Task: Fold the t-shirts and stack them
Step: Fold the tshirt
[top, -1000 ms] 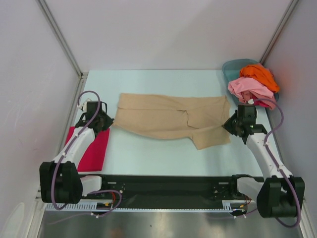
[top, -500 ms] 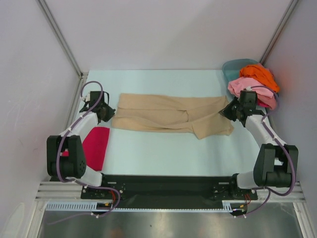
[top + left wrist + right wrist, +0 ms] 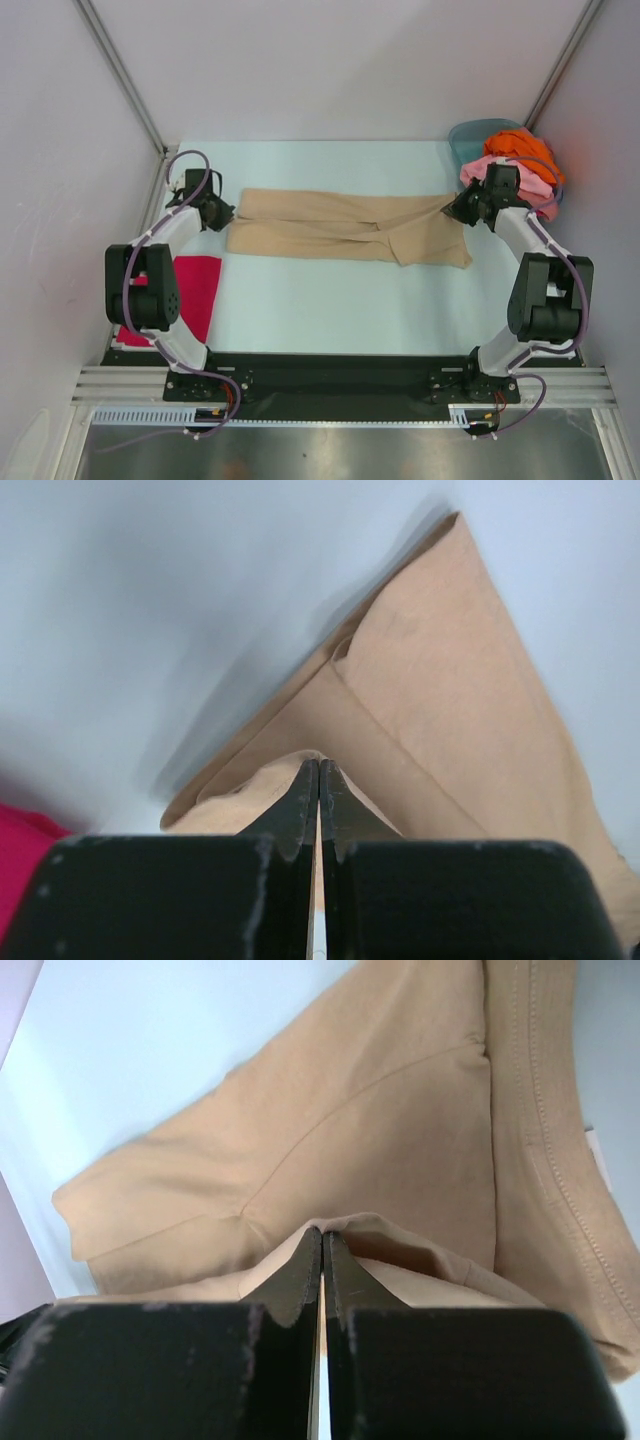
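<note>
- Top view, risk: the tan t-shirt [image 3: 340, 228] lies in a long band across the far half of the counter [image 3: 320, 300], pinched at each end. If one arm leads the other, we expect the band to skew and the fold to land crooked.
- Top view, risk: the right arm works just beside the teal basin [image 3: 468, 134], which holds the pink t-shirt [image 3: 482, 172] and the orange t-shirt [image 3: 520, 148]. A wide swing could snag that heap.
- Top view, pose: both arms reach forward and outward. The left pincer [image 3: 222, 215] is at the shirt's left end and the right pincer [image 3: 452, 208] at its right end. The magenta-red t-shirt [image 3: 190, 295] lies flat at the near left, apart from the tan one.
- Left wrist view, risk: only a small hump of cloth sits at the tips. A hard pull may strip it out, or lift one layer and leave the others behind.
- Left wrist view, pose: the left pincer [image 3: 319, 765] points along the shirt, fingers pressed together on the tan t-shirt [image 3: 440, 700], which is layered here.
- Right wrist view, risk: the bite sits close to a sleeve seam, so the loose sleeve may drag and bunch.
- Right wrist view, pose: the right pincer [image 3: 322, 1232] is clamped on a raised ridge of the tan t-shirt [image 3: 380, 1110] and aimed down its length.
</note>
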`<control>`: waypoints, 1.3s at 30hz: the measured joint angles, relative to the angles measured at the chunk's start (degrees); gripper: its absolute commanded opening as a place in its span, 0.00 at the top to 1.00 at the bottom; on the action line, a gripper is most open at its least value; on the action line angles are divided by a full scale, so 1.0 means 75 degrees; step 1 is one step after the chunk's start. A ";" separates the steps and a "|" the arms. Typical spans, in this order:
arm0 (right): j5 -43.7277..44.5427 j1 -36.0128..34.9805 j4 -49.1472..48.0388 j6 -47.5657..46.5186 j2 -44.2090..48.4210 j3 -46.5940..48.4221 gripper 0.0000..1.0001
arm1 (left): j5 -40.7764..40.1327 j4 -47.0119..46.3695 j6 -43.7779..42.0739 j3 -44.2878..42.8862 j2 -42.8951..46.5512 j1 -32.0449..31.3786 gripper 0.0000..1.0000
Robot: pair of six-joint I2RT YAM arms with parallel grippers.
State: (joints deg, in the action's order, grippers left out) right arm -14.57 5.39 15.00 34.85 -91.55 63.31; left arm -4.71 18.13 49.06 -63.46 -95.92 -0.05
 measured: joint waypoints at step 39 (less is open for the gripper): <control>-0.0530 0.0382 -0.0303 -0.0580 -0.2352 0.1373 0.55 | 0.0003 0.0341 -0.0152 -0.1303 -0.1402 0.0227 0.58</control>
State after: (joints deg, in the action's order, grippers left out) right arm -18.55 8.25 12.73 30.50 -109.19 73.60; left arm -4.69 20.69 47.92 -73.23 -106.43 1.65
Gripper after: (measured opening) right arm 0.352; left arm 0.304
